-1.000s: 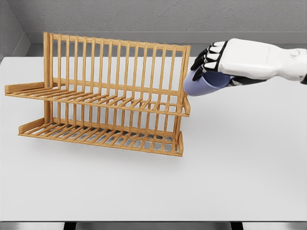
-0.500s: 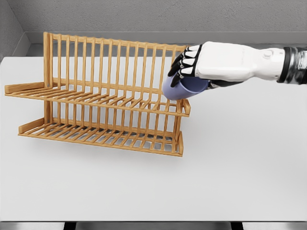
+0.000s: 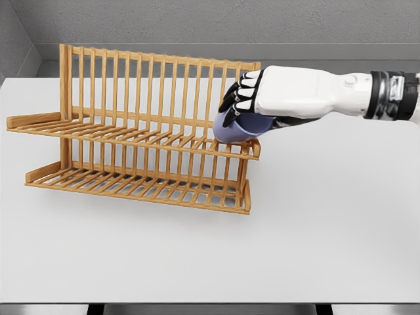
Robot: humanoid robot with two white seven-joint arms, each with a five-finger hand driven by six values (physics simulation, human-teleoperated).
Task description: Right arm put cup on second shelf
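A wooden two-tier dish rack (image 3: 98, 141) stands on the white table (image 3: 315, 236), left of centre. My right hand (image 3: 246, 105) reaches in from the right edge and is shut on a lavender-blue cup (image 3: 235, 129). The cup is tilted with its base to the lower left. Its lower edge is at the right end of the rack's upper shelf (image 3: 131, 134), and I cannot tell whether it touches the slats. The dark fingers (image 3: 237, 98) wrap over the top of the cup and hide its upper part. The left arm is out of view.
The rack's tall slatted back (image 3: 151, 85) rises just behind the hand. The lower shelf (image 3: 138, 187) sits beneath the cup. A grey wall (image 3: 197, 23) runs behind the table.
My right hand has carried the cup leftward and slightly down, from beside the rack's right end to over the right end of the upper shelf.
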